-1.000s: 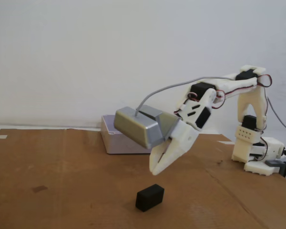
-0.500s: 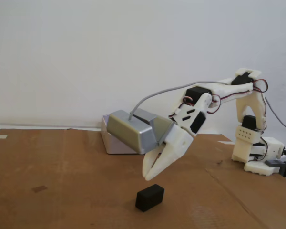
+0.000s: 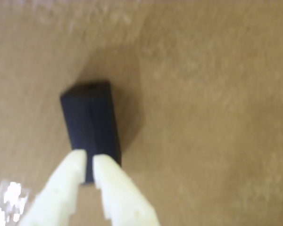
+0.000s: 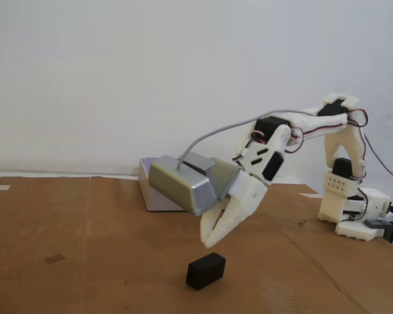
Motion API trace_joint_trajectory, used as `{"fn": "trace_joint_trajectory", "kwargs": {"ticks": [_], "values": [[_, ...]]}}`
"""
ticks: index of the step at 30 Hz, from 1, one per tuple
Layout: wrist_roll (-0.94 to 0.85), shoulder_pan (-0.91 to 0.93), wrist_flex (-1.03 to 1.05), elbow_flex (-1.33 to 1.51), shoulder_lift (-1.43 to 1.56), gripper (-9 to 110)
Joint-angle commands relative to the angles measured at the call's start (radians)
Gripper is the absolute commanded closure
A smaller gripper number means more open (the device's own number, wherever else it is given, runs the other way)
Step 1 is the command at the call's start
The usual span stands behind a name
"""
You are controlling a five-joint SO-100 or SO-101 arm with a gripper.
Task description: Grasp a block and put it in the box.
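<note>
The block (image 4: pixel 205 271) is small and matte black, and lies on the brown cardboard near the front; in the wrist view the block (image 3: pixel 90 122) sits just beyond the fingertips. My gripper (image 4: pixel 209 243) hangs a short way above the block, not touching it. The two white fingers (image 3: pixel 109 183) stand almost together with only a thin slit between them, and they hold nothing. The box (image 4: pixel 156 193), a pale lilac-grey tray, rests at the back of the cardboard. It is partly hidden behind the grey metallic casing (image 4: pixel 181 183) on my wrist.
The arm's white base (image 4: pixel 357 216) stands at the right edge of the cardboard sheet (image 4: pixel 85 261). A grey cable (image 4: pixel 216 131) arcs from the casing to the arm. A small dark mark (image 4: pixel 54 259) shows on the left of the cardboard.
The gripper came down and leftwards toward the block over the last second, then edged slightly back to the right. The block has not moved.
</note>
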Motion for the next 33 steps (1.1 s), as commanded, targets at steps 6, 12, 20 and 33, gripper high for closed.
{"fn": "trace_joint_trajectory", "kwargs": {"ticks": [6, 12, 20, 33], "values": [[-0.008, 0.006, 0.13, -0.21, 0.048, 101], [-0.008, -0.005, 0.132, -0.21, 0.048, 101], [-0.008, -0.006, 0.133, -0.238, -0.012, 101], [-0.008, -0.015, 0.133, -0.314, -0.057, 101]]}}
